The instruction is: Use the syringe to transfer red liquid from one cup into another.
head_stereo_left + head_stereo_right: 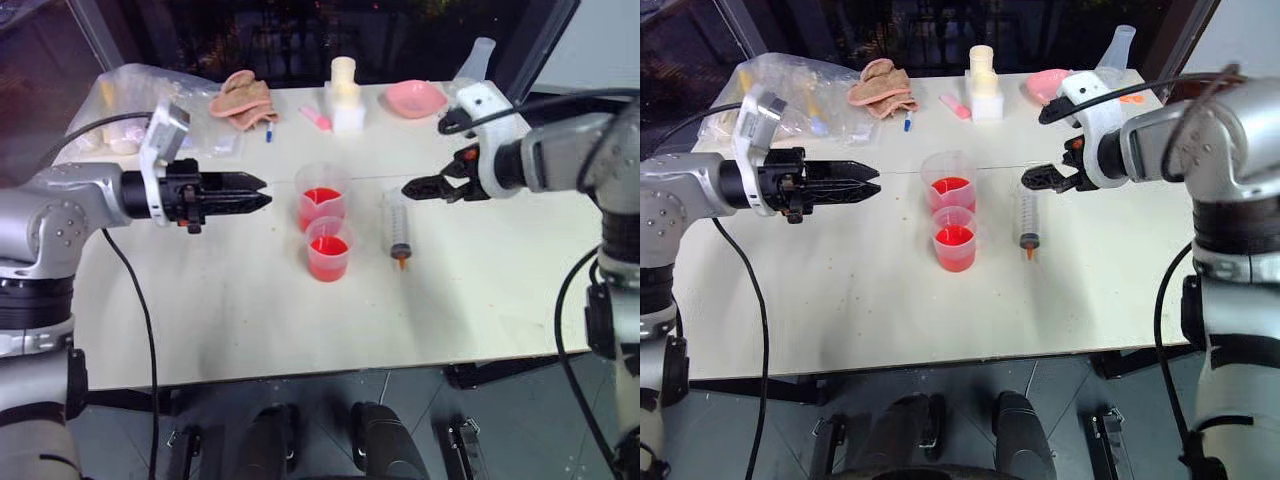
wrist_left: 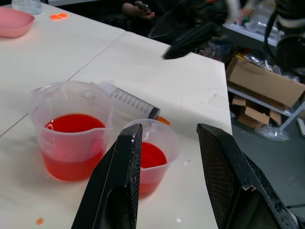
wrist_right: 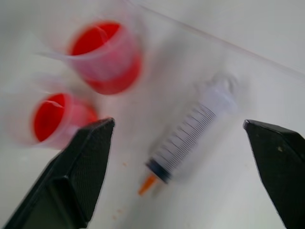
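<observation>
A: Head view: syringe (image 1: pixel 398 226) lies flat on the table (image 1: pixel 240 310) right of two cups (image 1: pixel 325 225) of red liquid (image 1: pixel 322 198); bare table toward the near edge.

B: Left wrist: left gripper (image 2: pixel 169 143) part open, empty. Right wrist: right gripper (image 3: pixel 178 138) wide open, empty, over the syringe.

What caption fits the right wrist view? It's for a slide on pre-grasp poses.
Open right gripper poised above the syringe lying on the table, beside two cups of red liquid.

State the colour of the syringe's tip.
Orange. The syringe tip shows best in the right wrist view.
</observation>
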